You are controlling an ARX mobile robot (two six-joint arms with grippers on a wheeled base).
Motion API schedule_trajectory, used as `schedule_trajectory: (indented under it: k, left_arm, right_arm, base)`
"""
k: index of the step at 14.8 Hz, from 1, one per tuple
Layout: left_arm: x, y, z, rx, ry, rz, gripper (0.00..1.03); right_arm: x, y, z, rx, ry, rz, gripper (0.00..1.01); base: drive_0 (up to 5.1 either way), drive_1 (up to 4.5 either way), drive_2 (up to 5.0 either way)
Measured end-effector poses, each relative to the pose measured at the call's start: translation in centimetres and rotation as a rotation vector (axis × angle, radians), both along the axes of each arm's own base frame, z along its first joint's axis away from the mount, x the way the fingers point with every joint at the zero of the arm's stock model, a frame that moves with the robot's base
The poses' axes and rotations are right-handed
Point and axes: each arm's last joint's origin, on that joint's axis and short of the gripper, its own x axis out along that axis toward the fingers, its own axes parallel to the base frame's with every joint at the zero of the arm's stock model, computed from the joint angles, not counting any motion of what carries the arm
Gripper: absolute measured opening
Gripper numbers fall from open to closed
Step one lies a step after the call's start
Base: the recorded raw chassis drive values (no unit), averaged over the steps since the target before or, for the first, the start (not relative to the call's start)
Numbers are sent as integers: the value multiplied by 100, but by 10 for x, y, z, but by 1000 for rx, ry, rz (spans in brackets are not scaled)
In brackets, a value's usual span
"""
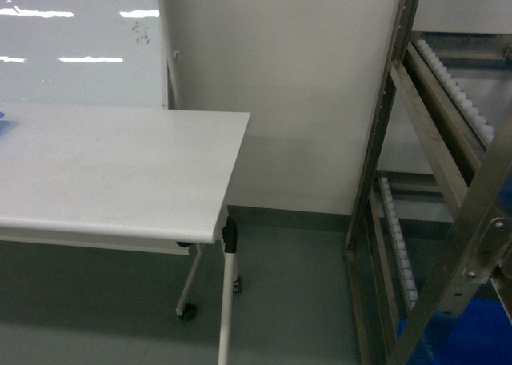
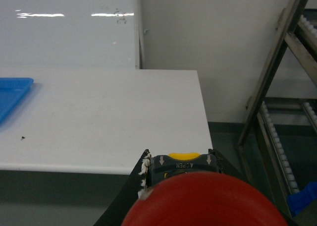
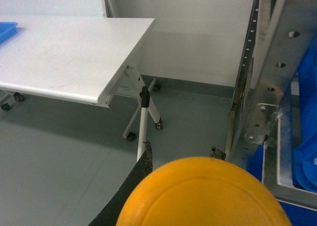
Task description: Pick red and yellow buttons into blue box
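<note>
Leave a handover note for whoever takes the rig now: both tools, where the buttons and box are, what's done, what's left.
Left tool: shut on the red button.
Right tool: shut on the yellow button.
Blue box: inside the metal rack, right of the white table.
Done: both buttons picked up.
Left: carry them to the box and release them inside.

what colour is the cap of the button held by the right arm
Yellow-orange. The yellow button fills the bottom of the right wrist view, which shows it best.
</note>
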Motion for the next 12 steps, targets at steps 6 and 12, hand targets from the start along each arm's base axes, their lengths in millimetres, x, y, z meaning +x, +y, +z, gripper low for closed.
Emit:
schedule_trajectory:
  k: [6,12]
  left_arm:
    - [0,0,-1,1,3,-1,27]
    - [0,0,0,0,0,0,27]
  right_arm:
    - [0,0,0,0,2,0,27]
    - [0,0,0,0,1,1,27]
  base:
    - [443,-221,-221]
    - [443,-221,-221]
